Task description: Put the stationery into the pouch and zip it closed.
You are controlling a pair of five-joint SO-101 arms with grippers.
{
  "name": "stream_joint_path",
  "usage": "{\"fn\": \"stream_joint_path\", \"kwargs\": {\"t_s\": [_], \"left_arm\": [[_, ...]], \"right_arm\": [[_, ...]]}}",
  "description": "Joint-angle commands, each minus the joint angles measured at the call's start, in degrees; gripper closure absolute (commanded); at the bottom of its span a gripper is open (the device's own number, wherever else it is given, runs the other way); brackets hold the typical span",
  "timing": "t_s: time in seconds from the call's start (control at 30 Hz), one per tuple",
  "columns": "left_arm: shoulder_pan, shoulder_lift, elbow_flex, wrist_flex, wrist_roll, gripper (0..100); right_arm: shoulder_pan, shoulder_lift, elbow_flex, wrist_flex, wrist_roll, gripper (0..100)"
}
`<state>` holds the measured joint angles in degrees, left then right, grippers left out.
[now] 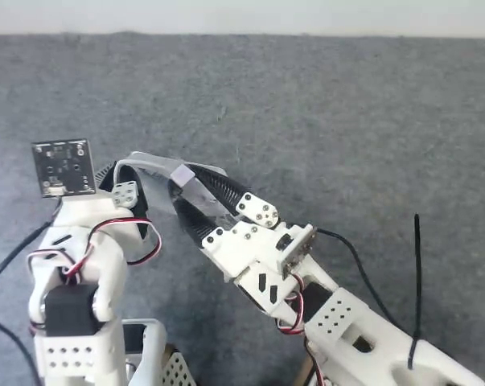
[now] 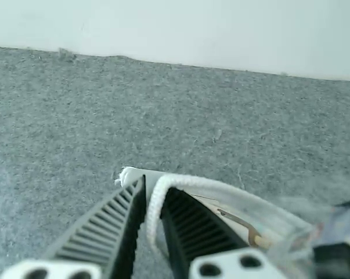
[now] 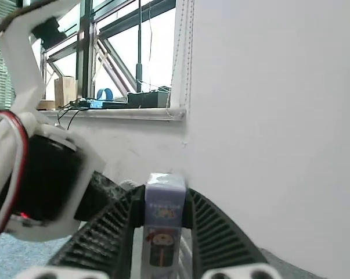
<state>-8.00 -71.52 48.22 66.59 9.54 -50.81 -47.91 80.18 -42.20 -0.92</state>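
Observation:
A clear pouch with a white zip edge (image 2: 221, 189) is held up off the grey carpet; its rim (image 1: 150, 162) arches between the two arms. My left gripper (image 2: 153, 200) is shut on that white edge, black ribbed jaws pinching it. A thin pencil-like item (image 2: 238, 222) lies inside the pouch. My right gripper (image 3: 163, 203) is shut on a small lavender eraser box (image 3: 163, 224), which it holds at the pouch's mouth (image 1: 183, 174). Seen from above, the right gripper (image 1: 184, 186) comes in from the lower right, close beside the left arm's wrist (image 1: 123, 193).
Grey carpet (image 1: 330, 121) spreads out beyond the arms to a white wall. A black cable (image 1: 417, 273) stands beside the right arm. The left arm's body (image 3: 35, 168) sits close beside the right gripper. A camera board (image 1: 63, 167) sticks up at the left.

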Motion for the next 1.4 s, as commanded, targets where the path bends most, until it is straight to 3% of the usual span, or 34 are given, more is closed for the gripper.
{"fn": "stream_joint_path", "kwargs": {"t_s": [0.0,0.2,0.5,0.8,0.9,1.17,1.37], "left_arm": [[-0.1,-1.5,-0.9,-2.5,-0.4,99],[-0.1,-1.3,-0.9,-2.6,-0.4,99],[-0.2,-1.3,-0.9,-2.6,-0.4,99],[-0.2,-1.2,-0.9,-2.7,-0.4,99],[-0.2,-1.2,-0.9,-2.7,-0.4,99],[-0.2,-1.2,-0.9,-2.7,-0.4,99],[0.0,-1.2,-1.0,-2.7,-0.4,99]], "right_arm": [[0.9,-0.8,-0.5,-1.2,1.1,99.1],[0.8,-3.8,2.4,1.7,1.4,98.9],[0.7,-16.2,-4.0,34.4,1.1,98.9],[-1.4,-32.7,-4.1,53.7,1.7,98.9],[-3.9,-34.4,-4.1,57.7,6.0,99.0],[-5.1,-34.4,-5.5,58.9,7.4,99.1],[-5.1,-34.3,-0.4,42.3,7.6,99.1]]}}
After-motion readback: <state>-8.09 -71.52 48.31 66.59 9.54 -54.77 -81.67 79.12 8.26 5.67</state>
